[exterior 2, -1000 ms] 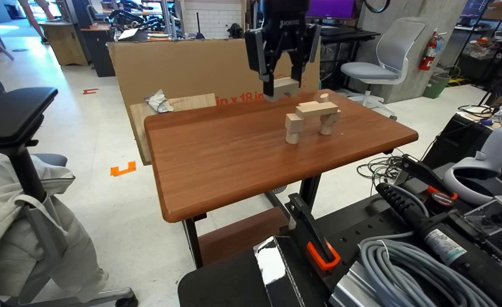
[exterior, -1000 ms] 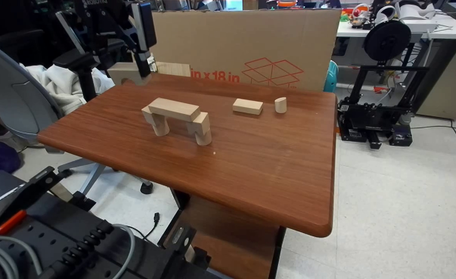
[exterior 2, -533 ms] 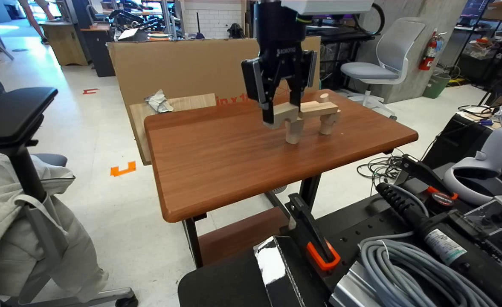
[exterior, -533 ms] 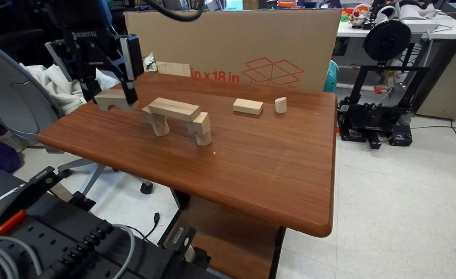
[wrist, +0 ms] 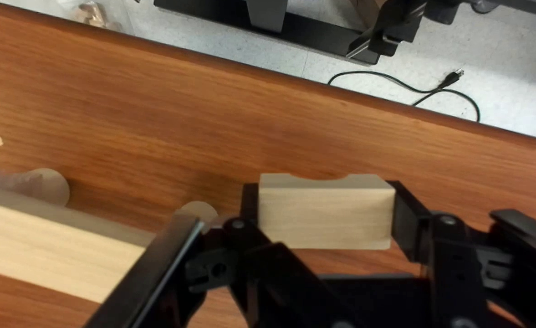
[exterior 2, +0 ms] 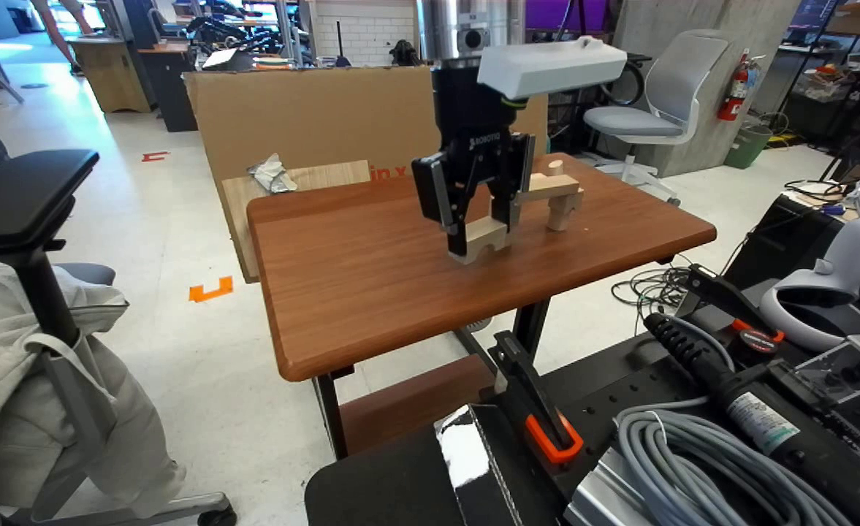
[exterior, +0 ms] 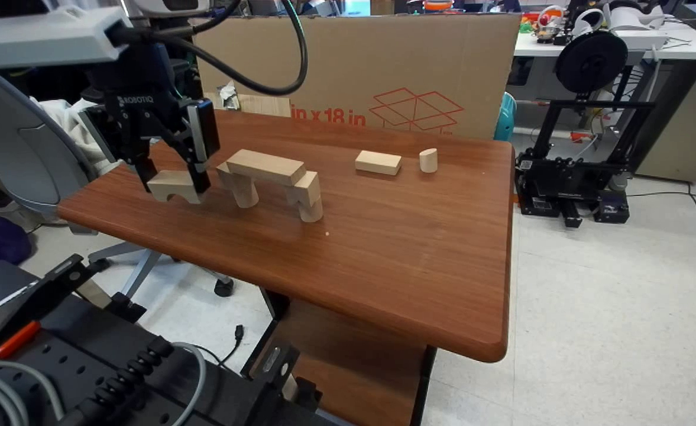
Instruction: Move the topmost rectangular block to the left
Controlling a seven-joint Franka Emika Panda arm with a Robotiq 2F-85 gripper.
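Smooth, matt wood forms the arched block (wrist: 327, 218) and the plank (exterior: 266, 165), while the wood-grained tabletop (exterior: 418, 254) carries a soft sheen. The gripper (exterior: 174, 181) pairs dull black parts with bright, metallic strips. The cardboard panel (exterior 2: 313, 120) looks matt and papery; the cloth (exterior 2: 130, 420), soft and creased.

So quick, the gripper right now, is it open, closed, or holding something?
Gripper: closed on the notched wooden block, holding it by its two ends.
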